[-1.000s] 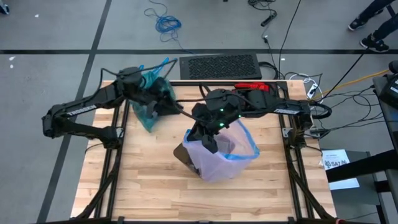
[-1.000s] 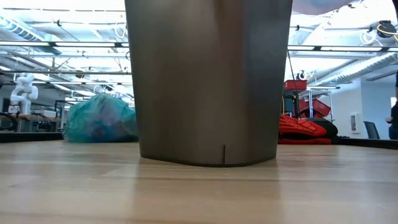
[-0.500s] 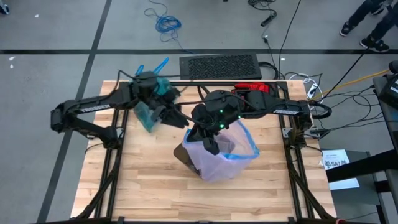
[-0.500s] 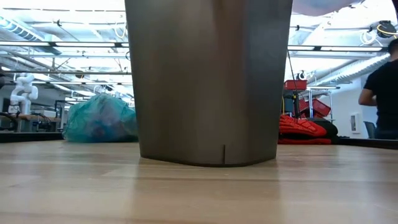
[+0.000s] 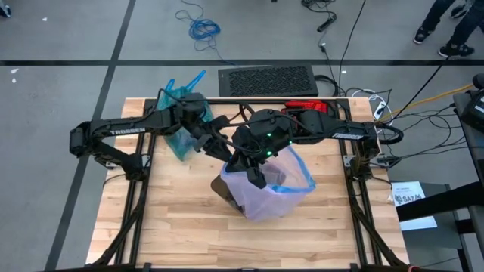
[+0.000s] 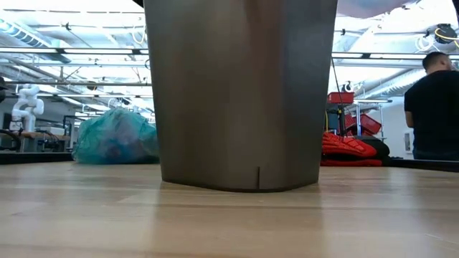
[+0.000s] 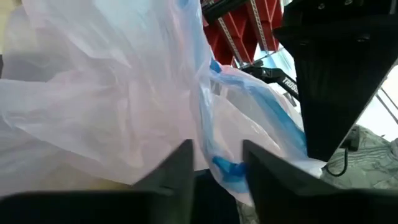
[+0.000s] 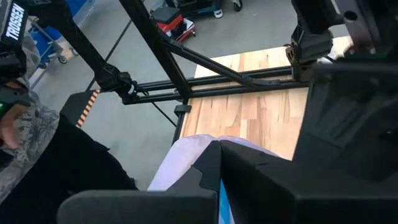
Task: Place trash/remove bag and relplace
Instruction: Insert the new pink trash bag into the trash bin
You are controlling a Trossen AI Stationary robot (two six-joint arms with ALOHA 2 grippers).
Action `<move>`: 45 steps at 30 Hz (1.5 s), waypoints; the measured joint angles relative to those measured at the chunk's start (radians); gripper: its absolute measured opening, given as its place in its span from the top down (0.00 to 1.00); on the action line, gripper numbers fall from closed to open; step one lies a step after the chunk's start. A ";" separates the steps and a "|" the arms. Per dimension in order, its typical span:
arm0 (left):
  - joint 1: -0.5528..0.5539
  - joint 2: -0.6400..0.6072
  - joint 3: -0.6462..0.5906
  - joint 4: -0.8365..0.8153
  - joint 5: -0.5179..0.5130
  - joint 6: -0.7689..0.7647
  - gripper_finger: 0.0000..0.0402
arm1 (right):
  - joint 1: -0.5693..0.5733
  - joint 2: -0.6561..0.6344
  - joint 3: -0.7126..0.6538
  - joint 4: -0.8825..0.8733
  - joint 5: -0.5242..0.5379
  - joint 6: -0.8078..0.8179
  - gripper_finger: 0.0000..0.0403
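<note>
Item 1: pale wooden slatted worktop [image 5: 181, 219] on a black frame, grey floor around it.

Item 2: tall dark grey bin [image 6: 240, 93], upright near the worktop's centre, seen side-on in the low view. A pale pink translucent bag with a blue strip [image 5: 276, 189] is draped over its mouth; blue strip along the right rim.

Item 3: teal-green translucent crinkly plastic bag [image 5: 181, 128], full, resting on the far left part of the worktop, well apart from the bin. Tie handles stick up at its far side. In the low view it [image 6: 115, 136] sits left of the bin. Any scraps inside cannot be made out.

Item 4: left claw [image 5: 224, 148], reaching from the left over the worktop to the pink bag's far left edge. In the left wrist view the claw [image 7: 216, 165] has its 2 fingers apart, with pink film and blue strip lying between them; whether they touch the film cannot be told.

Item 5: right claw [image 5: 255, 175], reaching from the right and pointing down at the bin's left rim, against the pink bag. In the right wrist view its 2 fingers [image 8: 208, 168] are together on the pink film.

Item 6: flat red object [image 6: 348, 147], far right of the worktop.

Item 7: person in a black top [image 6: 434, 107], standing beyond the worktop at far right.
</note>
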 joint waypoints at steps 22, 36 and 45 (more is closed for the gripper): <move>0.061 -0.068 0.000 0.028 0.037 -0.016 0.96 | -0.006 0.000 0.000 -0.010 -0.001 0.030 0.76; 0.073 -0.070 0.000 0.038 0.105 0.000 0.99 | -0.014 -0.050 0.001 -0.042 -0.004 0.049 0.75; 0.058 -0.118 0.000 0.033 0.097 0.000 1.00 | -0.021 -0.083 0.002 -0.264 0.107 0.059 0.88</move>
